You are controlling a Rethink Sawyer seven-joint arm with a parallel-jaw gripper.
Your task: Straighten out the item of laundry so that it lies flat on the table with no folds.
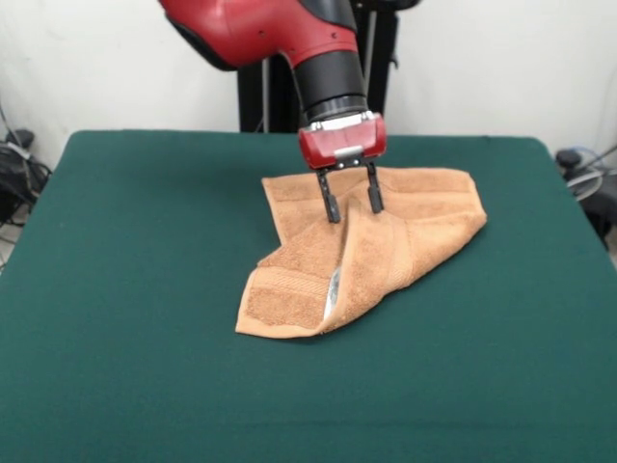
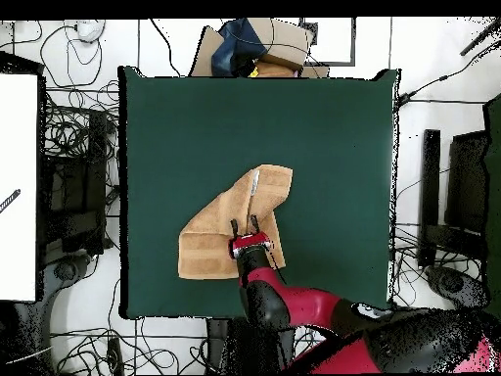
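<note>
Nearest the camera we've got bare green desk, then the folded front corner of the towel, which sits a bit right of centre in the front view. It's doubled over: a flap runs diagonally from the lower left corner up toward the middle, with the white label peeking out along the fold edge. The gripper comes down from the top of the frame, and its fingers are spread moderately wide with nothing between them, tips right at the cloth near the upper end of that ridge. Whether they're touching yet, we can't tell. In our view the trick is to pinch only the top layer at the ridge, then drag it away from the fold, low and slow, so the bottom layer stays put.
</note>
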